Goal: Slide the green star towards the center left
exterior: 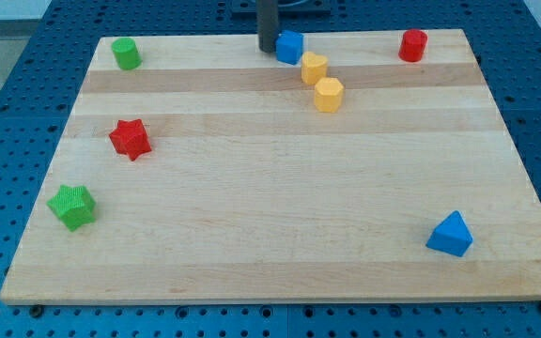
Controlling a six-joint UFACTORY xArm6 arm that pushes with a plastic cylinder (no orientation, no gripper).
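One camera, wooden board (270, 216) on a blue pegboard (7, 94).

My tip (268, 49) sits at the view's top edge of the board, just left of centre, touching or just beside the left face of the blue block (291, 46). The rod is a plain pusher with no jaws; it holds nothing.

Green star (71, 207): near the board's left edge, toward the view's bottom left, well apart from the tip. Red star (131, 139) lies above it and slightly right, near but not touching.

Other blocks:
- green cylinder (126, 53), top left corner
- red cylinder (413, 45), top right
- yellow heart (314, 69), just below-right of the blue block, close to it; contact cannot be told
- yellow hexagon (328, 95), directly below the heart, touching or nearly so
- blue triangle (451, 235), bottom right, alone
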